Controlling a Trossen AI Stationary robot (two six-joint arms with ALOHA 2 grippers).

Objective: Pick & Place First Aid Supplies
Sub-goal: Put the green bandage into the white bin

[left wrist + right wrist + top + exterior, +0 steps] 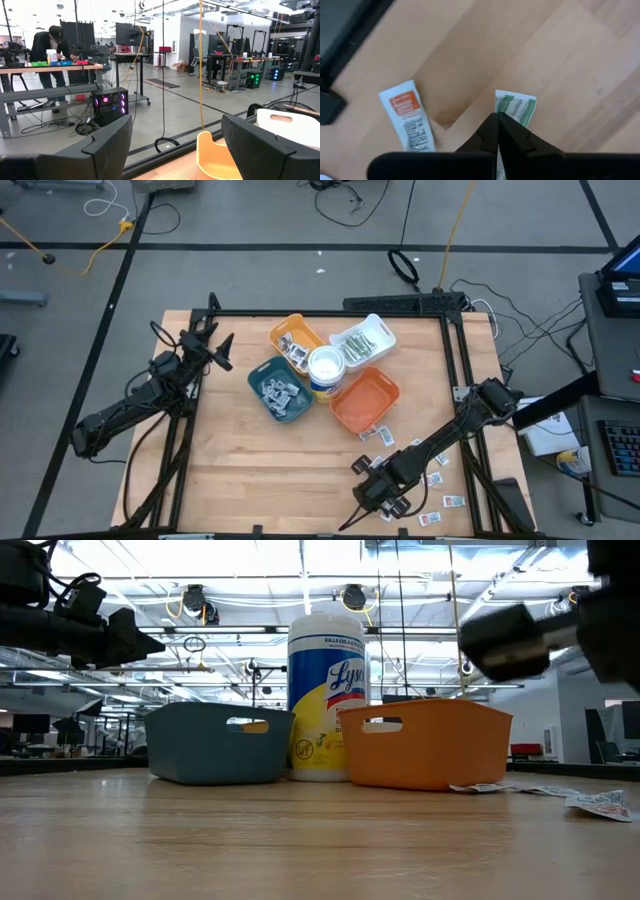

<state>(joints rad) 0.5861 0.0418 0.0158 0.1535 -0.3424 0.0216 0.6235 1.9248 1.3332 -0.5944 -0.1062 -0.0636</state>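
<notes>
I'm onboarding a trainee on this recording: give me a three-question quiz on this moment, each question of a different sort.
1. True or false: the right gripper is shut on the green-white packet.
2. Which tray touches the white wipes tub on its right-arm side? A) orange tray B) teal tray C) yellow tray
3. Fill in: the left gripper is raised with its fingers ____.

Key: 1 true; 2 A; 3 open.

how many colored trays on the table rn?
4, clustered mid-table round the white tub: yellow tray back left, white tray back right, teal tray front left, orange tray front right. None seem hidden.
</notes>
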